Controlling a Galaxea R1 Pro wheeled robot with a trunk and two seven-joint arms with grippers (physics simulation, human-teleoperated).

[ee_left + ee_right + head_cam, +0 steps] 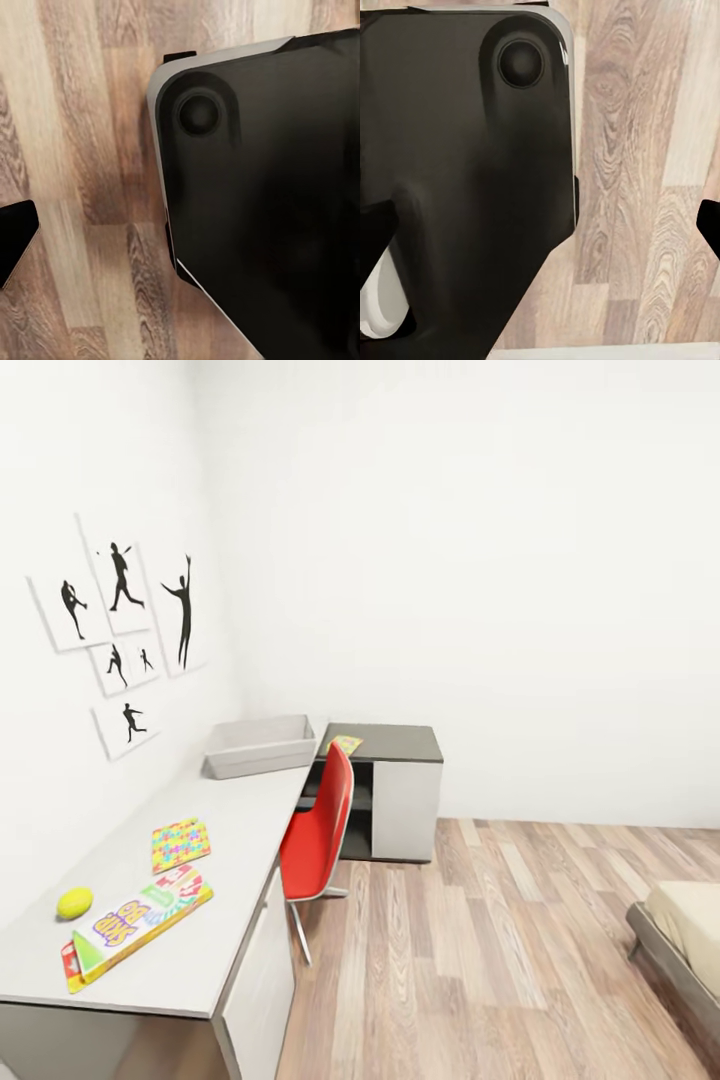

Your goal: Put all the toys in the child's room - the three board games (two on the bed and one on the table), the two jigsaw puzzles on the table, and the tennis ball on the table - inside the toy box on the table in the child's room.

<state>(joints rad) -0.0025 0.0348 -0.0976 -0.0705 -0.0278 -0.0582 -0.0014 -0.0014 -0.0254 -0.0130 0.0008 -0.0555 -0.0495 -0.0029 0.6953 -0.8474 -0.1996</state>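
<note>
White desk [215, 880]; board game [135, 922] lettering readable.

I noted the table [200, 830] top as smooth, matt light grey. The floor [520, 960] read as grained wood plank with a soft sheen. The red chair [318, 830] shell looked like glossy plastic on thin metal legs. The robot base [270, 187] was glossy black.
</note>
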